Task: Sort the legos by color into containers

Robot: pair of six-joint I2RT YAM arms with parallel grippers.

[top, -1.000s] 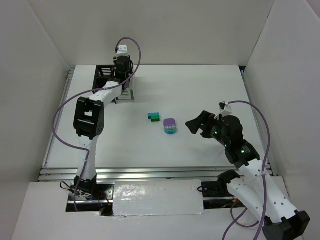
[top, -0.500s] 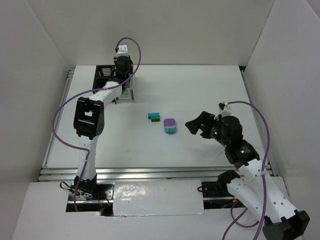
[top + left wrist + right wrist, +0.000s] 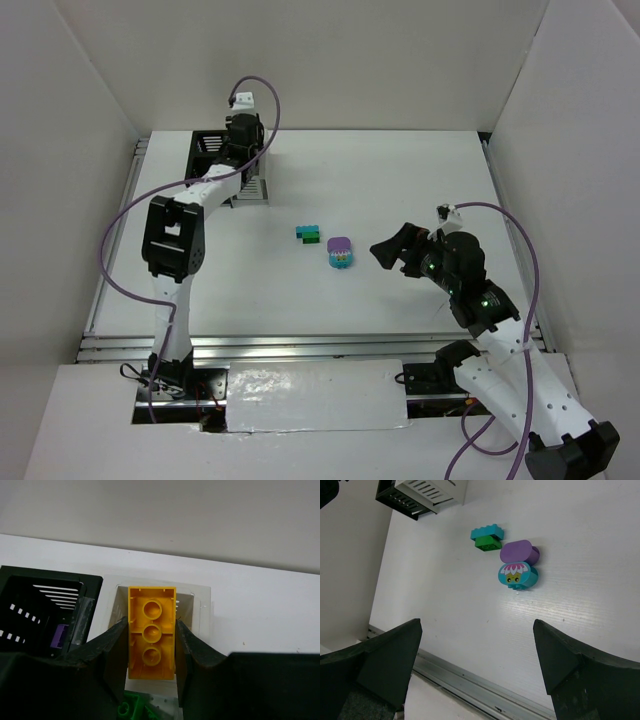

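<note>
Left gripper (image 3: 151, 645): jaws clamped on yellow brick (image 3: 151, 630); white bin (image 3: 200, 597) directly beneath, black bin (image 3: 30, 575) adjoining on its left.
Right gripper (image 3: 476, 625): jaws wide apart; teal-and-green brick (image 3: 487, 536) and purple-and-teal brick (image 3: 518, 565) ahead on white table (image 3: 580, 540).
White walls (image 3: 330, 60) enclose three sides.

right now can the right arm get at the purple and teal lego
Probably yes: the right gripper is open and empty, aimed at the purple and teal lego with only bare table between; the teal and green lego sits close by, off to one side.

Left gripper (image 3: 151, 630) pinched — right gripper (image 3: 477, 625) splayed
</note>
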